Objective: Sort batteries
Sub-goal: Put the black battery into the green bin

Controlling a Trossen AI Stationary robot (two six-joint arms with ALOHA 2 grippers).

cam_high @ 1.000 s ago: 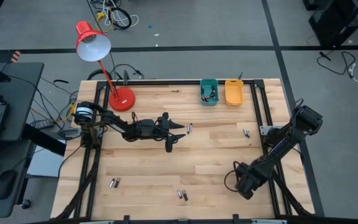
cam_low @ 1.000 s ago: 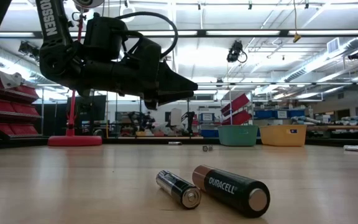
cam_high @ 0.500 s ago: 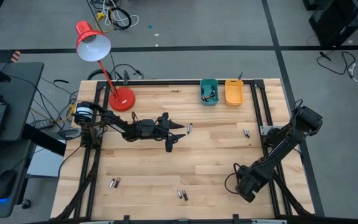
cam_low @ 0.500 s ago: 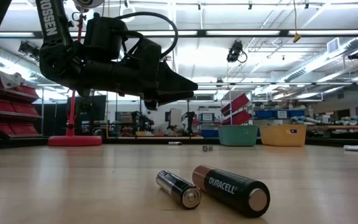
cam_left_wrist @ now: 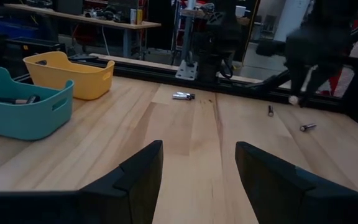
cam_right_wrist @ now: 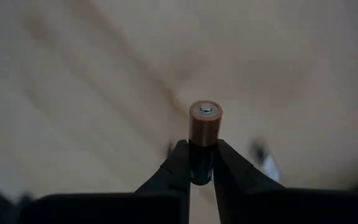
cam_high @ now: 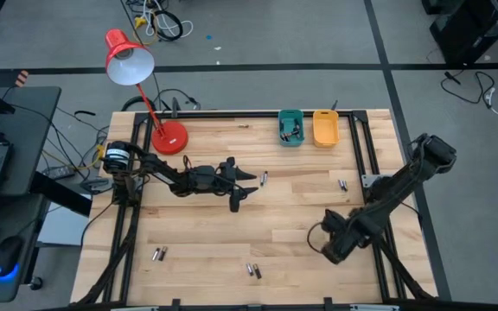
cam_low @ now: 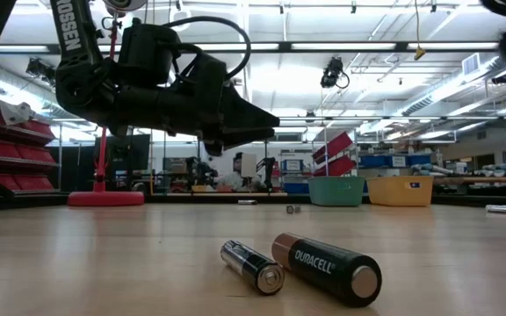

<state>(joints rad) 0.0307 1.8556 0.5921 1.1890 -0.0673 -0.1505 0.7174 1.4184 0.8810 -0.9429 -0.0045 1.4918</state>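
A battery [cam_right_wrist: 204,127] with a dark body and a coppery end is in my right gripper [cam_right_wrist: 199,149], which is shut on it above the table's near right part [cam_high: 329,248]. My left gripper [cam_high: 245,192] hangs open over the table's middle, and its fingers [cam_left_wrist: 135,177] hold nothing. Pairs of batteries lie on their sides on the wood: one pair [cam_high: 264,179] just right of my left gripper, another [cam_high: 342,184] farther right, two pairs [cam_high: 158,254] [cam_high: 252,270] near the front edge. One front pair shows large in the low view [cam_low: 328,266]. My right gripper pinches the battery's dark body [cam_right_wrist: 199,167] between its two fingers [cam_right_wrist: 178,163]. The battery lies across the fingers, and its coppery end [cam_right_wrist: 205,112] sticks out toward the wrist camera. That end touches nothing, and the table shows blurred beyond it.
A teal bin [cam_high: 290,128] with some batteries inside and a yellow bin [cam_high: 325,128] stand side by side at the far edge. A red desk lamp [cam_high: 169,136] stands on the far left corner. Black rails [cam_high: 357,147] run along the table's sides.
My right arm has swung: its gripper has moved a little toward the table's left and far edge, and its elbow has shifted toward the far side. A blurred part of it now shows in the low view's upper right corner. My left arm has kept still.
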